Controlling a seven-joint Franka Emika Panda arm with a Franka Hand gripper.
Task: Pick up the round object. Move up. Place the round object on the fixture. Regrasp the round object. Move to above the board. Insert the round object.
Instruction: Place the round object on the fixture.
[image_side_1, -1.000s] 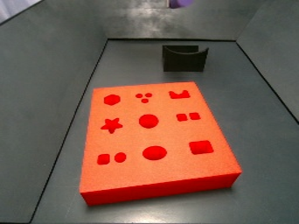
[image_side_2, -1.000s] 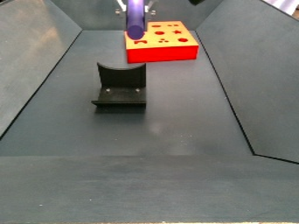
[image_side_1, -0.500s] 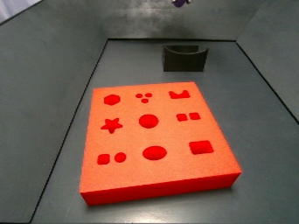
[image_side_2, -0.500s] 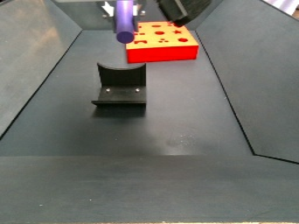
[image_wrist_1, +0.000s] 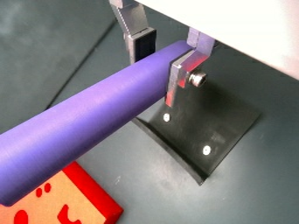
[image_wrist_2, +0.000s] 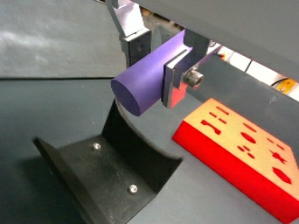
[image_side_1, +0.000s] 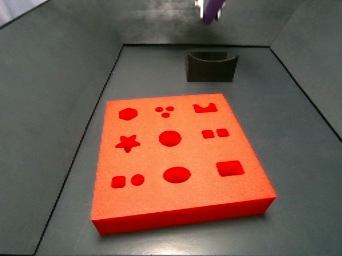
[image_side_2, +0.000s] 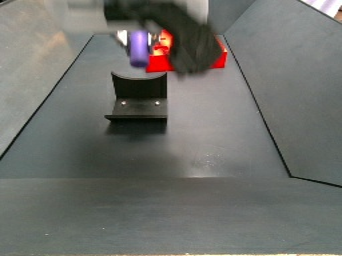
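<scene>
My gripper (image_wrist_1: 162, 63) is shut on the round object (image_wrist_1: 82, 114), a smooth purple peg held tilted between the silver fingers (image_wrist_1: 180, 77). The gripper (image_wrist_2: 158, 68) and the peg (image_wrist_2: 142, 86) hang a little above the fixture (image_wrist_2: 105, 166), a dark bracket with a curved notch, not touching it. In a side view the peg's end (image_side_2: 139, 47) shows just over the fixture (image_side_2: 136, 100), with the dark, blurred gripper (image_side_2: 174, 35) beside it. The orange-red board (image_side_1: 181, 160) with its shaped holes lies apart from the fixture (image_side_1: 210, 65); the peg (image_side_1: 210, 10) shows at the frame's upper edge.
Dark sloping walls (image_side_2: 40, 80) enclose the grey floor (image_side_2: 187, 170) on both sides. The arm's body hides much of the board (image_side_2: 221, 58) in one side view. Board corners show in both wrist views (image_wrist_1: 65, 206) (image_wrist_2: 239, 153).
The gripper has come down with the peg toward the fixture. Its dark body now fills the upper part of a side view, and the peg sits lower, close over the notch.
</scene>
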